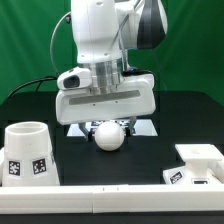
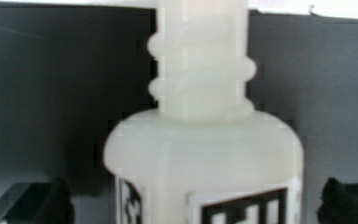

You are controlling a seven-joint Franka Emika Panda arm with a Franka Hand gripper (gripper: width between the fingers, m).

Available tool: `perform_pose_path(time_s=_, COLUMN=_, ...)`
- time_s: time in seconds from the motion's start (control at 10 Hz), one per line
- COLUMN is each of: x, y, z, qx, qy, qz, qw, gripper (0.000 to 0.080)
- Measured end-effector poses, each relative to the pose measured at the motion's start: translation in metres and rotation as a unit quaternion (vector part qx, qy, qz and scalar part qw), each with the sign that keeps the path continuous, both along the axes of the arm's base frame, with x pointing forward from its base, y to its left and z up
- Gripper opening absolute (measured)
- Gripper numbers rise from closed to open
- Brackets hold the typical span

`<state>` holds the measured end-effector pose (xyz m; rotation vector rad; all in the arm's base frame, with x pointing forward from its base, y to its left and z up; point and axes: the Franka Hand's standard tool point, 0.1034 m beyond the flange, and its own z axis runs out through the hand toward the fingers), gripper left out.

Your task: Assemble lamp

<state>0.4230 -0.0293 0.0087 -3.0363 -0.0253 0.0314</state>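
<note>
The white bulb (image 1: 110, 134) lies on the black table directly under my gripper (image 1: 110, 126), round head toward the exterior camera. In the wrist view the bulb (image 2: 202, 110) fills the frame, its ribbed stem pointing away and a tag on its wide body. My gripper (image 2: 190, 203) straddles it with the jaws open; the dark fingers (image 2: 34, 203) stand apart from the bulb's sides with gaps on both sides. The cone shade (image 1: 27, 153) stands at the exterior view's lower left. The blocky square base (image 1: 197, 162) sits at the lower right.
The marker board (image 1: 147, 127) lies on the table behind the gripper, partly hidden by it. A white rail (image 1: 110, 203) runs along the table's front edge. A green backdrop stands behind the arm.
</note>
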Motion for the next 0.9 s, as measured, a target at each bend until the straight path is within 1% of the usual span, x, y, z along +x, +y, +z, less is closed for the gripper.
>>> perform_pose_path(time_s=0.1, x=0.004, y=0.003, z=0.006, qx=0.008, qy=0.023, qz=0.004, qw=1.0, gripper=0.0698)
perform_pose_path(time_s=0.2, x=0.015, y=0.001, z=0.015, qx=0.009, qy=0.021, qz=0.004, qw=1.0, gripper=0.0698)
perform_pose_path(time_s=0.3, x=0.019, y=0.0, z=0.021, qx=0.014, qy=0.039, qz=0.005, qw=0.999, gripper=0.0698)
perform_pose_path(time_s=0.4, x=0.022, y=0.001, z=0.03, qx=0.025, qy=0.088, qz=0.013, qw=0.996, gripper=0.0698)
perform_pose_path(time_s=0.5, x=0.03, y=0.002, z=0.034, qx=0.029, qy=0.122, qz=0.024, qw=0.992, gripper=0.0698)
perform_pose_path(time_s=0.6, x=0.031, y=0.003, z=0.031, qx=0.035, qy=0.137, qz=0.016, qw=0.99, gripper=0.0698)
perform_pose_path(time_s=0.7, x=0.019, y=0.008, z=0.029, qx=0.045, qy=0.177, qz=0.012, qw=0.983, gripper=0.0698)
perform_pose_path(time_s=0.9, x=0.023, y=0.015, z=0.031, qx=0.064, qy=0.238, qz=0.024, qw=0.969, gripper=0.0698)
